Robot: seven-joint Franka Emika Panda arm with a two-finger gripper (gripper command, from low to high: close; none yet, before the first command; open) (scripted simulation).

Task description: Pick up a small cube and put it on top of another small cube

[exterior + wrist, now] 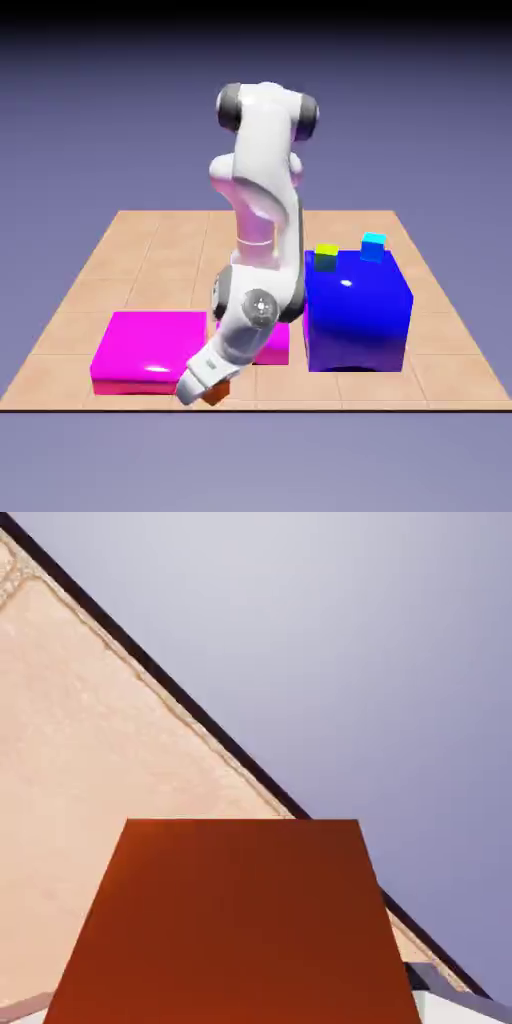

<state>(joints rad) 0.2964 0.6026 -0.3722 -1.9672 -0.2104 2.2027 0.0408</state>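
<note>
Gripping the tiny orange cube (216, 393) between closed fingers, the white arm's gripper (207, 387) sits low at the tiled table's (140, 250) near edge, beside the flat magenta block (150, 345).

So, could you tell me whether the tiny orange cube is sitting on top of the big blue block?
No, the orange cube sits at the gripper by the table's near edge.

Exterior view: fixed camera, raised, looks down across tiled table (120, 250), whole arm in frame, moderate range.
Hand view: rides hand, looks along gripper (205, 388), rolled; table edge runs 10 to 4 o'clock, backdrop beyond.
Shared: small cube (216, 394) at table's near edge, tiny in exterior view, filling hand view's lower half (235, 922).
</note>
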